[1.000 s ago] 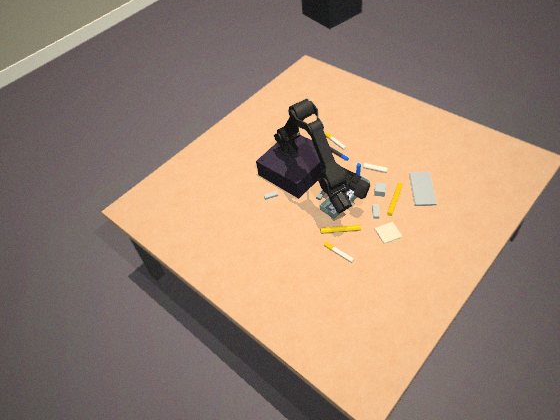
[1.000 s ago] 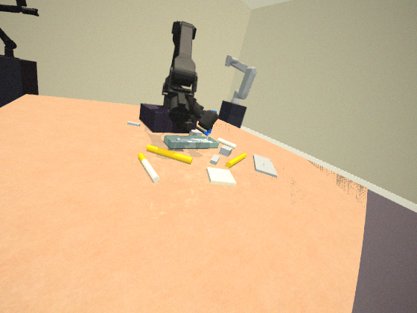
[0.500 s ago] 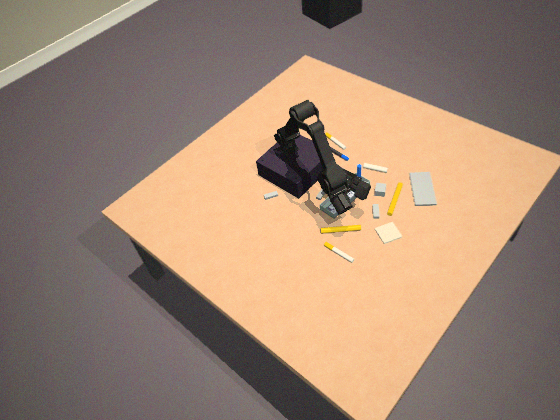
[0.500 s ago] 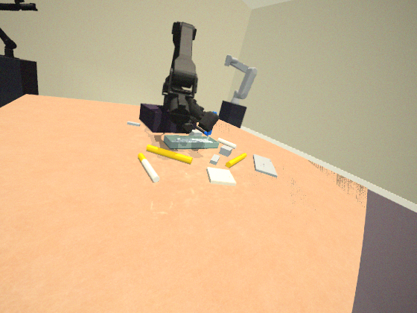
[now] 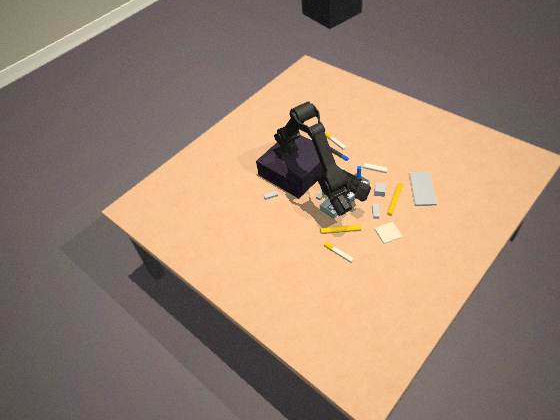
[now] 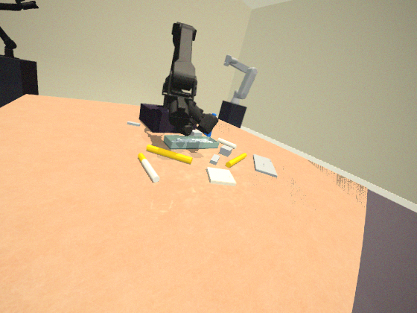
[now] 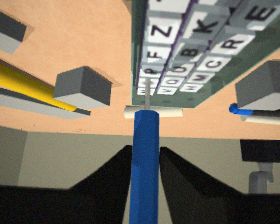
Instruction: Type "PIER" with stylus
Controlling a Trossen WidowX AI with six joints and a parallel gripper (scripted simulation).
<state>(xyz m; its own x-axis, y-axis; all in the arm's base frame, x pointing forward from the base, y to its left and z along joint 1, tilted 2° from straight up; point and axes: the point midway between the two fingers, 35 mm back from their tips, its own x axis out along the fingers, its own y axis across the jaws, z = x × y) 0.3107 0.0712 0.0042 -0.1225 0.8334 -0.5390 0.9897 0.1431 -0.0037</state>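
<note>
Table (image 5: 280, 292) (image 6: 179, 232) under gripper; keyboard (image 5: 328, 209) (image 6: 191, 143) (image 7: 200, 95) right below gripper (image 5: 352, 202) (image 6: 197, 127) (image 7: 145, 152), which is clamped on blue stylus (image 5: 359, 171) (image 7: 146, 167). Stylus tip is over or on the keys near P, contact can't tell. Gray block (image 5: 380, 190) (image 6: 225, 150) (image 7: 82, 87) near gripper, beside keyboard.

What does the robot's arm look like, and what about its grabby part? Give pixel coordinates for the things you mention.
The arm (image 5: 327, 157) (image 6: 183, 54) is black, with long chunky links and rounded joints. Its end effector (image 7: 145, 152) is black too, with two fingers that narrow toward their tips.
</note>
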